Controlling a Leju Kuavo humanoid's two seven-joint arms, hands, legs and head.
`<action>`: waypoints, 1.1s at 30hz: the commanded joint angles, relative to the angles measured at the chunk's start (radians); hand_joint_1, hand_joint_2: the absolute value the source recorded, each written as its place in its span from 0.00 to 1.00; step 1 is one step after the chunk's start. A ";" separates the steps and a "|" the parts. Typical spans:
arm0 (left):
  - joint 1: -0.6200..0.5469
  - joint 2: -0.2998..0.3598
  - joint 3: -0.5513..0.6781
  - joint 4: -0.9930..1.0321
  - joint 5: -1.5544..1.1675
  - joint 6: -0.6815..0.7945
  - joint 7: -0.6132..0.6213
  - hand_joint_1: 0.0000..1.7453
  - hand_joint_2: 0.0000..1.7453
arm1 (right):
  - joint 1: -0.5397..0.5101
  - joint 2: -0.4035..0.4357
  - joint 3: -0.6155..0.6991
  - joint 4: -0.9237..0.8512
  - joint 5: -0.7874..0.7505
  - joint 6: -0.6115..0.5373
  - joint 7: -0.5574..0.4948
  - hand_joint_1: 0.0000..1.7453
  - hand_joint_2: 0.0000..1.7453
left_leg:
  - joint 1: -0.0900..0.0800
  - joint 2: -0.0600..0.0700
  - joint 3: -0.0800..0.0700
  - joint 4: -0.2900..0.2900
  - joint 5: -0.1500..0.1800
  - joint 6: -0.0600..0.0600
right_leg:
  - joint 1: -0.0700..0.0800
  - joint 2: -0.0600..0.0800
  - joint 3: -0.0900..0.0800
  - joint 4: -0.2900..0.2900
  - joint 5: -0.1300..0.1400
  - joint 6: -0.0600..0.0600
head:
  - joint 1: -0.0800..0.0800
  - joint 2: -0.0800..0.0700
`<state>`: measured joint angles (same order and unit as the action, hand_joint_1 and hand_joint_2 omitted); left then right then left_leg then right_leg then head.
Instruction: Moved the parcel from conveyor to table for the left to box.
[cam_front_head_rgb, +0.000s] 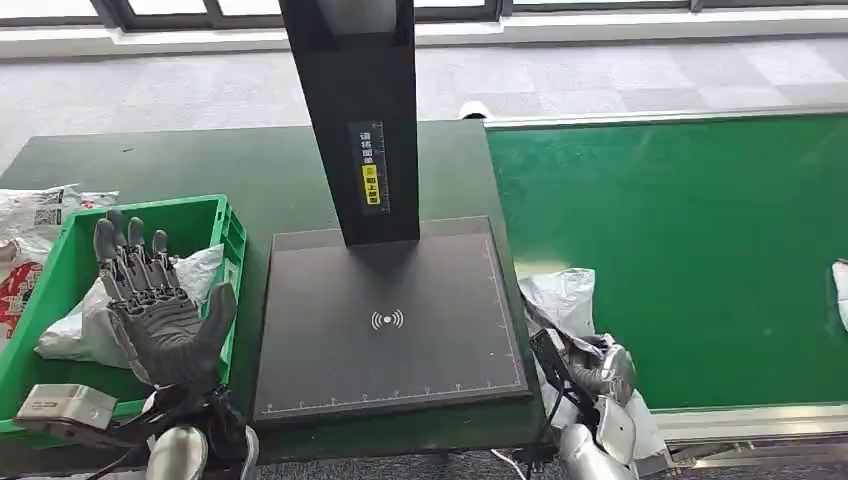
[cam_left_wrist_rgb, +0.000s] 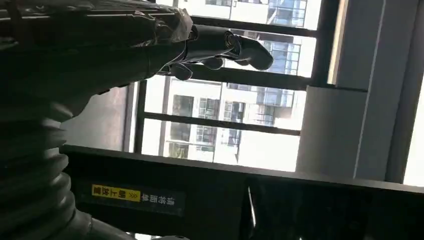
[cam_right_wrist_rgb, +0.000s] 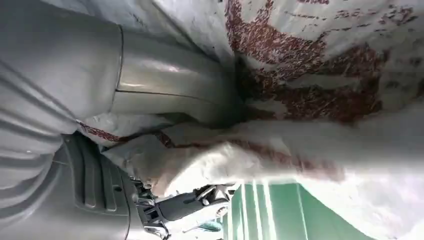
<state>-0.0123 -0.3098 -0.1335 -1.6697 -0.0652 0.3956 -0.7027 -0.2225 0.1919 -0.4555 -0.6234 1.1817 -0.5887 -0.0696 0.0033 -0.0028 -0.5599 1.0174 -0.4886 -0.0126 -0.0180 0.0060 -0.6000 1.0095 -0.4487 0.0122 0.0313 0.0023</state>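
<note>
**Operator:** Grey floor and window frames are running along the back; I am logging, from left, green crate (cam_front_head_rgb: 232, 240), dark table (cam_front_head_rgb: 150, 160) carrying the scanner plate (cam_front_head_rgb: 390, 320), green conveyor (cam_front_head_rgb: 680, 260).

**Desk:** Parcel?

**Operator:** White parcel (cam_front_head_rgb: 565, 300) with red print is sitting at the conveyor's near left edge, just beside the plate. My right hand (cam_front_head_rgb: 600, 372) is lying against it. In the right wrist view the thumb is pressing into the bag (cam_right_wrist_rgb: 310, 75), so I am judging it gripped; the fingers are hidden.

**Desk:** Left?

**Operator:** Left hand (cam_front_head_rgb: 160, 310) is hovering over the crate, fingers spread, holding nothing. The plate lies leftward from the parcel, so the right arm is nearer.

**Desk:** Writing?

**Operator:** Yellow label on the post (cam_front_head_rgb: 371, 165) is carrying Chinese characters I cannot read.
</note>
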 joint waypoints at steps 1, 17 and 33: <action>0.000 0.051 -0.054 0.048 -0.010 0.030 0.005 0.00 1.00 | 0.057 0.036 -0.042 -0.119 -0.121 -0.093 -0.135 1.00 1.00 | 0.000 -0.002 0.002 -0.003 0.000 -0.001 | 0.000 -0.003 0.002 -0.002 -0.001 -0.002 | 0.000 0.000; -0.025 0.060 -0.091 0.081 -0.038 0.105 0.005 0.00 1.00 | 0.238 0.157 0.007 -0.836 -0.560 -0.109 -0.629 1.00 1.00 | 0.000 -0.002 0.000 -0.002 0.000 0.000 | 0.000 -0.002 0.001 -0.001 0.000 -0.001 | 0.000 0.000; -0.027 0.055 -0.095 0.076 -0.047 0.117 0.005 0.00 1.00 | 0.296 0.157 0.282 -1.107 -0.606 -0.109 -0.629 1.00 1.00 | 0.000 0.000 0.000 -0.001 0.000 0.000 | 0.000 -0.001 0.000 -0.001 0.000 -0.001 | 0.000 0.000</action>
<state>-0.0075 -0.2926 -0.1888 -1.6384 -0.1110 0.5077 -0.7031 0.0711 0.3376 -0.2651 -1.6888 0.5787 -0.7008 -0.7019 0.0032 -0.0023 -0.5606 1.0171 -0.4889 -0.0127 -0.0182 0.0056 -0.6010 1.0095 -0.4492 0.0124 0.0313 0.0023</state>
